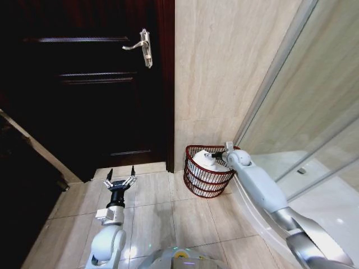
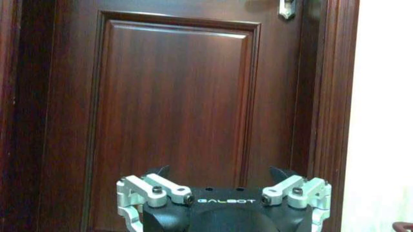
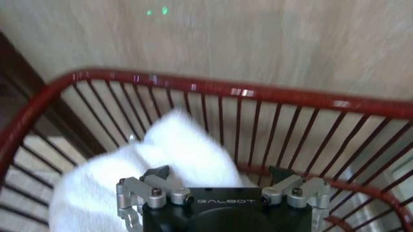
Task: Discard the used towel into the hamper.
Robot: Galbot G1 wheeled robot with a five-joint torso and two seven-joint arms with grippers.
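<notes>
The hamper [image 1: 205, 182] is a dark red wire basket on the tiled floor, in the corner between the beige wall and the shower glass. The white towel [image 1: 206, 163] lies bunched inside it. My right gripper [image 1: 215, 153] hangs over the hamper's rim on the shower side, open. In the right wrist view the towel [image 3: 161, 159] lies inside the hamper [image 3: 213, 88] below the spread fingers of the right gripper [image 3: 219, 172]. My left gripper [image 1: 120, 180] is held low in front of the door, open and holding nothing; the left wrist view shows this gripper [image 2: 219, 172] facing the door panel.
A dark wooden door [image 1: 84, 89] with a metal lever handle [image 1: 145, 49] stands to the hamper's left. The glass shower wall [image 1: 305, 112] and its raised white curb [image 1: 255, 210] run along the right. Beige floor tiles [image 1: 160, 210] lie between the two arms.
</notes>
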